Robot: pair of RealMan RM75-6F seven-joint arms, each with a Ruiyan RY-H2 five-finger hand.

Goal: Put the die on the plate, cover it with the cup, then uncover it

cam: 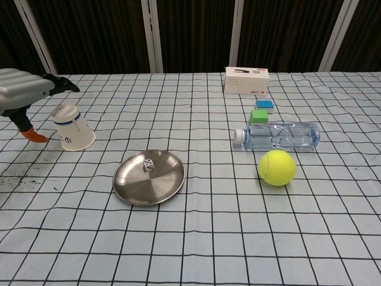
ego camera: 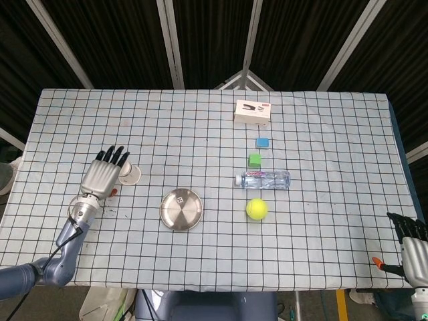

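Observation:
A small white die (cam: 149, 166) lies on the round steel plate (cam: 134, 185), which sits near the table's front centre (ego camera: 190, 215). The white paper cup (cam: 72, 127) stands upside down on the cloth to the left of the plate (ego camera: 130, 174). My left hand (ego camera: 103, 175) hovers just left of the cup with its fingers spread, holding nothing (cam: 27, 95). My right hand (ego camera: 412, 241) rests off the table's front right corner, its fingers plainly showing.
A tennis ball (cam: 277, 167) and a lying water bottle (cam: 277, 136) sit right of the plate. Behind them are a green block (cam: 258, 116), a blue block (cam: 264, 105) and a white box (cam: 246, 80). Dark specks (cam: 15, 180) mark the cloth at the left.

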